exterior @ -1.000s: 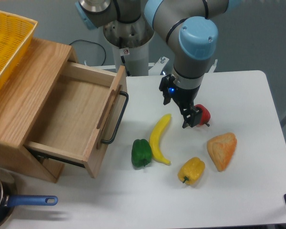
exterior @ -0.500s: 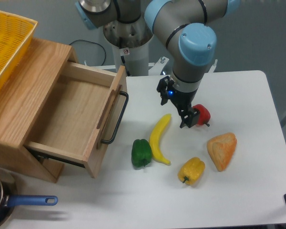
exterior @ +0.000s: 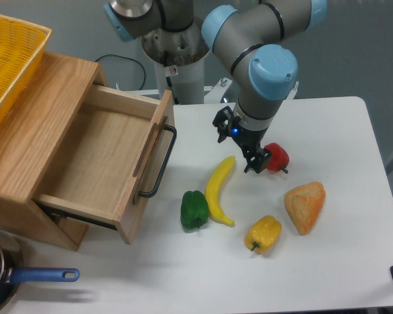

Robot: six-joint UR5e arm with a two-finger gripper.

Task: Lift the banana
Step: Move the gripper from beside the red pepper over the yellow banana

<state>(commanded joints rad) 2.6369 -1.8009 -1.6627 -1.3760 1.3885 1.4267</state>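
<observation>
The biggest risk, as I judge it, is crowding: the banana (exterior: 218, 191) lies on the white surface (exterior: 327, 261) with its near half touching or just beside the green bell pepper (exterior: 194, 210), so a descent there could shove the pepper or pinch both. The claw (exterior: 243, 148) hangs just right of the banana's far tip, beside the red pepper (exterior: 276, 157), which it could knock. Its fingers appear somewhat apart, though I cannot tell for sure. The curved, smooth banana may also roll or slip from an off-centre grip.

Counted, largest first: one wooden drawer box (exterior: 72, 157), one yellow basket (exterior: 10, 55), one pan (exterior: 16, 278), one banana, one orange wedge (exterior: 306, 205), three bell peppers, including a yellow one (exterior: 263, 234).
</observation>
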